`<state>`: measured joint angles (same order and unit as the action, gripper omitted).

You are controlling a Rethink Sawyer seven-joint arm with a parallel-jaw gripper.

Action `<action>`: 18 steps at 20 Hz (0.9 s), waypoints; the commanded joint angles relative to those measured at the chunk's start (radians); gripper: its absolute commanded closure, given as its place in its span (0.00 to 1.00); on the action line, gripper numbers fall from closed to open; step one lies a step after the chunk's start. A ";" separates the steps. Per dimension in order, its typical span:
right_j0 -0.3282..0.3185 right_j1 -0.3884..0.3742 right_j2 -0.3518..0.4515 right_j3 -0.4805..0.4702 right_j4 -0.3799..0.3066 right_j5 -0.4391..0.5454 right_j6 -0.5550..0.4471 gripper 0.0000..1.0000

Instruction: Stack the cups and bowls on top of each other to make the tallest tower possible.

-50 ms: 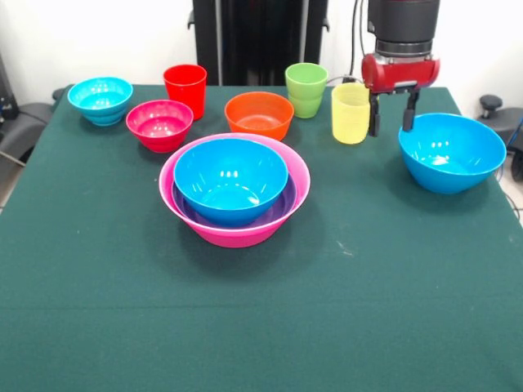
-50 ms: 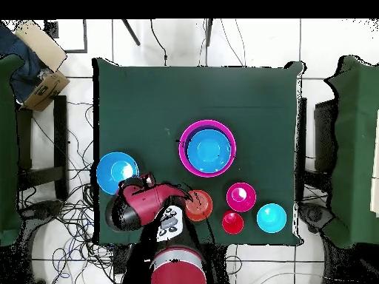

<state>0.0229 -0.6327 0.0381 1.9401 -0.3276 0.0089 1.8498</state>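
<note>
Front view, pink bowl w/ purple & blue bowl nested inside, claw open, empty.

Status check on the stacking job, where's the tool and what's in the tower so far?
Tool open, empty, hanging between yellow cup and loose blue bowl. Tower: pink, purple, blue nested. Nothing in the way.

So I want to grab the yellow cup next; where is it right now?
In the front view the yellow cup stands toward the table's far right, between the green cup and the loose blue bowl, right beside the open gripper.
</note>
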 commanded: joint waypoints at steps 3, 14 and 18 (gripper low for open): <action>0.025 0.038 -0.007 -0.074 0.006 -0.018 0.115 0.00; 0.028 0.053 -0.012 -0.066 -0.002 -0.063 0.122 0.00; 0.066 0.061 -0.033 -0.087 0.028 -0.047 0.137 0.00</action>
<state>0.0400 -0.6020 -0.0128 1.9254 -0.3276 0.0028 1.8498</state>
